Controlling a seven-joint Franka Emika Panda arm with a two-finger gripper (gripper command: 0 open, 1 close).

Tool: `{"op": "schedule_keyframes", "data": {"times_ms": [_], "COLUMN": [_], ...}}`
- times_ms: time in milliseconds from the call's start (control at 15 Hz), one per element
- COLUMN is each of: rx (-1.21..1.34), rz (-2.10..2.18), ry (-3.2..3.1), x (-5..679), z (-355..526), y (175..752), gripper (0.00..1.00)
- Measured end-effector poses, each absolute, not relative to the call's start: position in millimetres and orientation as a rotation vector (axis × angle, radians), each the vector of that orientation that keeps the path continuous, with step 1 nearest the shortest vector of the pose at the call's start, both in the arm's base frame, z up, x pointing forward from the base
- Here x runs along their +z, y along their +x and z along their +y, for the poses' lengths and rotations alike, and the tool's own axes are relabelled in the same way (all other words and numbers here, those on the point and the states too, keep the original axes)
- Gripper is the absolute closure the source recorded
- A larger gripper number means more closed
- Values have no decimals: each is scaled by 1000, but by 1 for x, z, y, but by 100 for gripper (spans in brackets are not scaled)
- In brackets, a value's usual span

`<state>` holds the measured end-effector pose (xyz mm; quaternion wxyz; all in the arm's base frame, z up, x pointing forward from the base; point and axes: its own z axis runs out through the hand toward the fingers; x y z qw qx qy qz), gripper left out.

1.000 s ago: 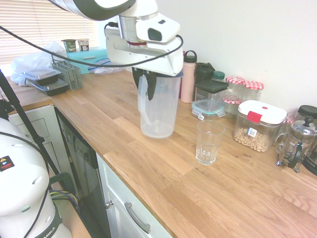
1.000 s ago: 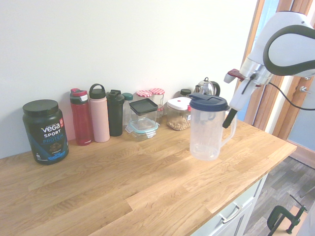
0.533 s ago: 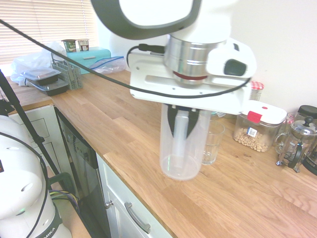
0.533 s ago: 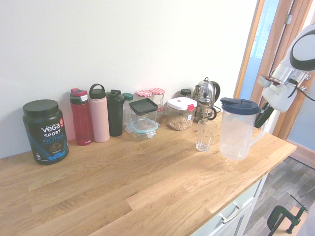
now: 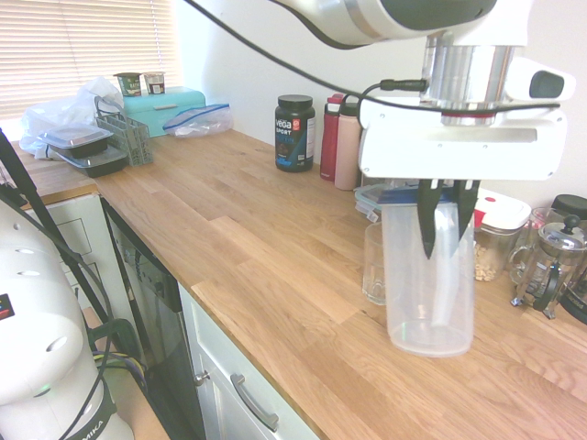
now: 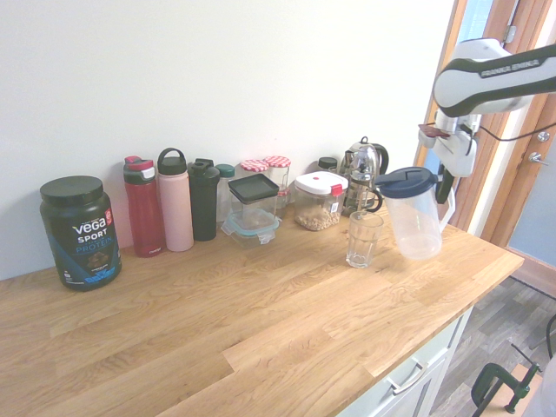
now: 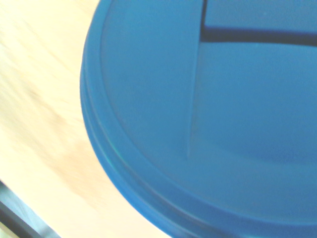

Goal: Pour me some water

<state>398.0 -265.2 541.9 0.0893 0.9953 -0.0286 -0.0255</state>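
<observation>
A clear plastic jug (image 5: pixel 429 284) with a dark blue lid (image 6: pixel 406 181) hangs in my gripper (image 5: pixel 447 215), which is shut on the jug's handle. The jug (image 6: pixel 414 224) is just beside an upright, empty-looking drinking glass (image 6: pixel 362 239) and leans a little toward it. In the first exterior view the glass (image 5: pixel 372 266) is partly hidden behind the jug. The blue lid (image 7: pixel 208 124) fills the wrist view, over the wooden counter. No water shows in the jug or the glass.
Behind the glass stand a white-lidded container of nuts (image 6: pixel 317 200), a kettle (image 6: pixel 363 165) and a French press (image 5: pixel 550 266). Bottles (image 6: pixel 174 200) and a black Vega tub (image 6: pixel 80 230) line the wall. The counter's front edge (image 5: pixel 275 367) lies close to the jug.
The gripper has carried the jug across the counter, past the glass, from one side of it to the other. The jug now leans slightly toward the glass.
</observation>
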Motion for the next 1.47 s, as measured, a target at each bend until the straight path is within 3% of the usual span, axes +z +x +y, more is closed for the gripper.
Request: {"op": "schedule_keyframes", "data": {"times_ms": [800, 1067, 1467], "rx": [-328, -391, -391], "rz": [196, 226, 211], "ry": [2493, 2401, 2363], "x": [552, 525, 537], "z": [-189, -173, -176], "y": [437, 436, 426], "gripper": [100, 100, 100]}}
